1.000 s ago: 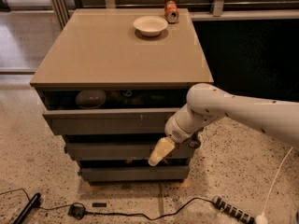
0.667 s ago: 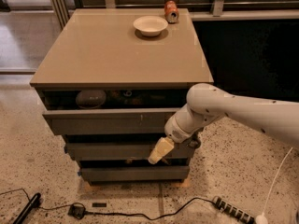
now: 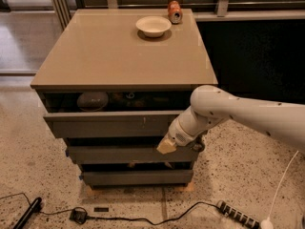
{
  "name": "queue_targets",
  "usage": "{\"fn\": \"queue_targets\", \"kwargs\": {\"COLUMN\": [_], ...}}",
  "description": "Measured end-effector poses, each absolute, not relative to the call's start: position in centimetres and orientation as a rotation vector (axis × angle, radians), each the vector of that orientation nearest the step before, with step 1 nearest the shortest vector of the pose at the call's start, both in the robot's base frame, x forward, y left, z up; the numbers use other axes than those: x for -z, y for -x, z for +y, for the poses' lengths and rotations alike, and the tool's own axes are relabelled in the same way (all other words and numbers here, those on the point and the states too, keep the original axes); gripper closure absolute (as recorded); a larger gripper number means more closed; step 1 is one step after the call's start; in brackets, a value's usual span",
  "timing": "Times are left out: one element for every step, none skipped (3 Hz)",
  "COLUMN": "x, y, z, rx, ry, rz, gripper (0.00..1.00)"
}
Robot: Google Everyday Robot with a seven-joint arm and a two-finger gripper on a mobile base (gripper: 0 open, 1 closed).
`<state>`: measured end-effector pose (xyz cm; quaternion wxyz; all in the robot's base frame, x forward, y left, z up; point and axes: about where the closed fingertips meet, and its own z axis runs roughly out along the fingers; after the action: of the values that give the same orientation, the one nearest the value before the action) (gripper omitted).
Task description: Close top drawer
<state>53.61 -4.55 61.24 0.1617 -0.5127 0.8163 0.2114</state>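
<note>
The top drawer [image 3: 109, 125] is a wide grey flat front panel just under the cabinet top, pulled out a little. In the dark gap above it a pale round bowl [image 3: 93, 100] shows at the left. Other contents are too dim to make out, and the green snack bag cannot be told apart. My gripper [image 3: 167, 147] is at the end of the white arm [image 3: 224, 111] that comes in from the right. It hangs in front of the cabinet, just below the right part of the top drawer's front, over the second drawer.
Two narrower grey drawer fronts [image 3: 131, 154] [image 3: 138, 177] sit below, both slightly out. On the cabinet top [image 3: 119, 56] stand a white bowl [image 3: 153, 26] and an orange can [image 3: 174, 11]. Cables, a black plug [image 3: 77, 215] and a power strip [image 3: 238, 215] lie on the floor.
The gripper has stayed at about the same height, and its fingers are closing. The drawer looks unchanged.
</note>
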Motion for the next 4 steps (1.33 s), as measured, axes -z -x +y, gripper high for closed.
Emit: {"fn": "queue_targets", "kwargs": {"x": [-61.2,-61.6,-62.2,-62.1], "y": [-53.6,-52.5,-51.4,-52.3], "z": [-4.5,-4.6,-4.9,-4.8], "rx": [-0.603,-0.696,-0.77,-0.715], "ry": [1.463,1.459,1.449,1.416], "rz": [2.33,2.37,2.39,2.39], "gripper": [0.91,1.0,1.0,1.0]}}
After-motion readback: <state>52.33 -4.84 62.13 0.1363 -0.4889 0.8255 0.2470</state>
